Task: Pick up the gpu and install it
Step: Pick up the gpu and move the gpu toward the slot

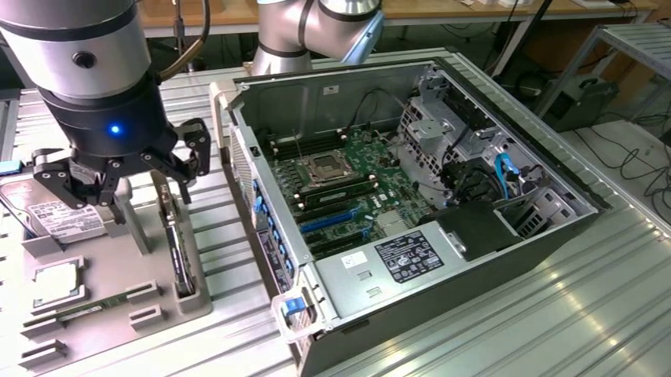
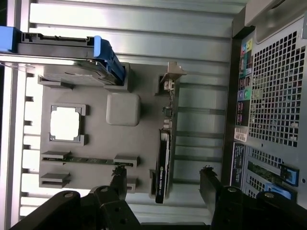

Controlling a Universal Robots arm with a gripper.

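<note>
The gpu (image 1: 181, 255) stands edge-on in a slot of the grey holder tray (image 1: 115, 267), a dark sliver with a silver end bracket. My gripper (image 1: 121, 181) hangs open above the tray, a little to the exterior view's left of the card and clear of it. In the wrist view the gpu (image 2: 163, 158) lies between my two black fingertips (image 2: 119, 178), and the gripper (image 2: 163, 184) holds nothing. The open computer case (image 1: 419, 314) lies to the exterior view's right with its motherboard (image 1: 341, 184) and blue slots exposed.
The tray also holds a silver hard drive (image 1: 53, 214) in a blue caddy (image 2: 108, 55), a square processor (image 2: 64, 123) and a narrow memory stick (image 2: 86, 160). The case's rear grille (image 2: 276, 96) sits close beside the tray. Everything rests on a ribbed metal table (image 1: 545, 314).
</note>
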